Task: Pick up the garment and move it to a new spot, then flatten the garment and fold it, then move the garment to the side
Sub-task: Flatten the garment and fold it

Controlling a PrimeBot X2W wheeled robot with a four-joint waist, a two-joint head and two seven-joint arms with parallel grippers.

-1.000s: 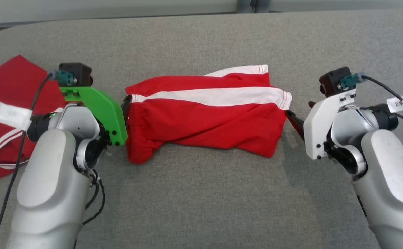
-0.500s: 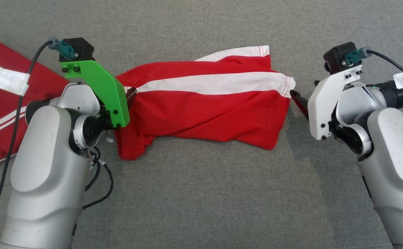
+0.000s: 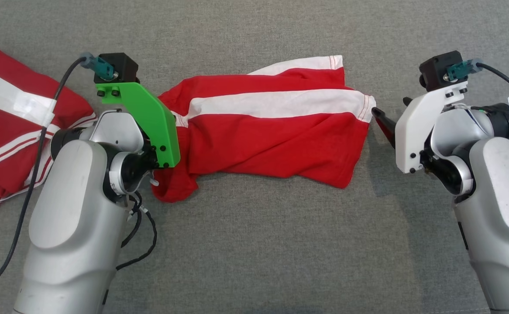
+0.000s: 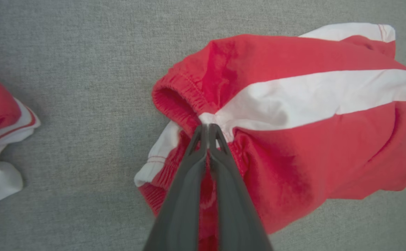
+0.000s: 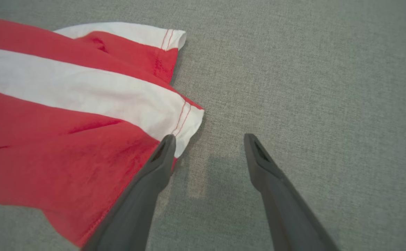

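Head view: the red shorts [image 3: 272,131], thin crumpled fabric with a wide white stripe, lie in the middle of the grey woven surface [image 3: 280,244]. The left hand [image 4: 208,129] is clenched on the gathered elastic waistband where the stripe ends. The right hand [image 5: 209,137] is spread open, empty, just beside the stitched leg hem. Another red-and-white garment [image 3: 5,126] sits off left.

Garment [image 3: 272,139] left end hidden (behind green bracket [image 3: 149,117]).

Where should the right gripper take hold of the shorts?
Probably the white-striped hem corner of the shorts, approached from the robot's right: it lies flat at the cloth's edge beside the open right gripper, opposite the waistband the left gripper pinches.
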